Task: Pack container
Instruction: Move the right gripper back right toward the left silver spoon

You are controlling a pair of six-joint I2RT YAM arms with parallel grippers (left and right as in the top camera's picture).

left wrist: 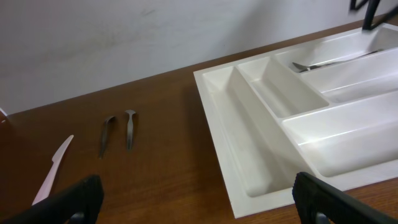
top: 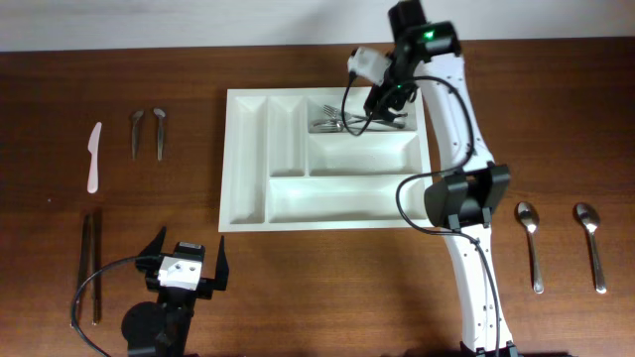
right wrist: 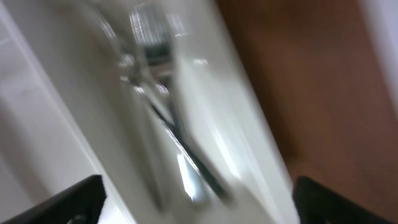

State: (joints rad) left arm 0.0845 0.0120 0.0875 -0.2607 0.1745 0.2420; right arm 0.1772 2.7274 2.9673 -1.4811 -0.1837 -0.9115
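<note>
- Overhead view: the white tray (top: 230, 159) lies in the middle of the brown table (top: 298, 288), long side across.
- My right gripper (top: 382, 104) hangs over its far right compartment, jaws spread wide, gripping nothing; forks (top: 342, 123) lie loose beneath.
- My left gripper (top: 187, 258) sits near the tray's near left corner, jaws wide apart, empty.

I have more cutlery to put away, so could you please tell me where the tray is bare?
Bare in the tray: the far-left slot, the short slot beside it, the middle long slot and the bottom long slot. Crowded: the top long slot, where forks lie under the open right claw.
</note>
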